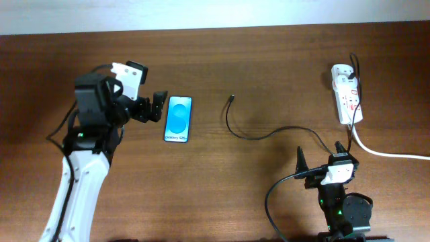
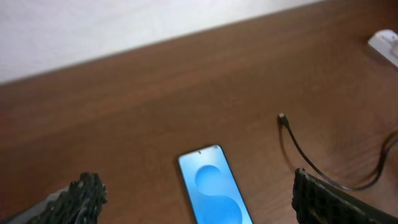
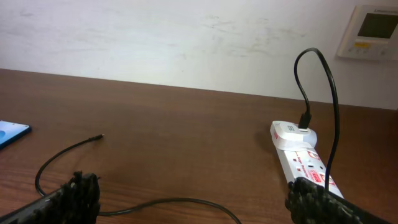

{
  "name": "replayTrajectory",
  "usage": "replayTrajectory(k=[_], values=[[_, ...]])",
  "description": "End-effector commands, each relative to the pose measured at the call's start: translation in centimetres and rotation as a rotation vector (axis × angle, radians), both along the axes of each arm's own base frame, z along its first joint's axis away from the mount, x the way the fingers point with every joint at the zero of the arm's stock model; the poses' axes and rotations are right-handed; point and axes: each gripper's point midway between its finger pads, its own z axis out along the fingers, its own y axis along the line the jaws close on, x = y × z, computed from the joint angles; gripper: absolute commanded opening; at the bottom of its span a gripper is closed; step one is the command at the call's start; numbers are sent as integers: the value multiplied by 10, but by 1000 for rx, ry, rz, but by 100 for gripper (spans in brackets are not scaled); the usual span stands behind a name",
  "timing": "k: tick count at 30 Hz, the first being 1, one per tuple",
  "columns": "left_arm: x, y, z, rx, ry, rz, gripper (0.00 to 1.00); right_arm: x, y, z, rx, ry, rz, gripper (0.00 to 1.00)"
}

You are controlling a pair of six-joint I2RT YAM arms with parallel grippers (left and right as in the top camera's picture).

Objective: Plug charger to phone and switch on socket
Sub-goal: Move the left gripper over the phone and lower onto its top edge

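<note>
The socket point(image 1: 346, 101) lies near the far right corner of the desk point(image 1: 269, 60), its length running from the far edge toward the near edge. The outlet at its far end holds a white adapter point(image 3: 293, 135). The charger point(image 1: 228, 119) rises from that adapter in a loop, then trails across the desk toward the middle. Its loose connector point(image 3: 99, 137) rests on the bare wood, well apart from the phone point(image 1: 178, 119). A thick white cord point(image 1: 383, 153) leaves the socket's near end and runs off toward the right edge.

The phone lies flat and screen up in the left half of the desk, roughly midway between the far and near edges. Its short ends face those two edges.

The left gripper point(image 1: 161, 107) reaches in from the left side, its arm bent over the desk. It hovers high above the desk, to the left of the phone, with the fingers spread wide and nothing between them. No fingertip touches the phone.

The right gripper point(image 1: 321, 156) stands at the near edge toward the right corner and points at the far edge. Its fingers are also released and grasp nothing. The charger passes across the desk just ahead of these fingers, and we cannot tell whether it touches them.

Behind the desk's far edge we see a pale wall with a small panel point(image 3: 373, 31) mounted on it.
</note>
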Motion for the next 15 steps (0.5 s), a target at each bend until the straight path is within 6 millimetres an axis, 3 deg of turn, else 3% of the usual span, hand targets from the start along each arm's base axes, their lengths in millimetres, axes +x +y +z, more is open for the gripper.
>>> replayTrajectory(k=[1,4,9,11,15], values=[[4,-13,-22,-45,76,-45,99,-1,12,3,2,-17,71,98],[18,-12,-32,-19,79,1,99,-7,25,53,127,-164,151,99],[23,-9,-25,-21,128,142,99,-2,37,133,151,-136,222,98],[14,-19,-21,-14,180,127,99,19,38,164,162,13,212,98],[11,-26,0,2,233,165,99,61,41,182,188,316,195,98]])
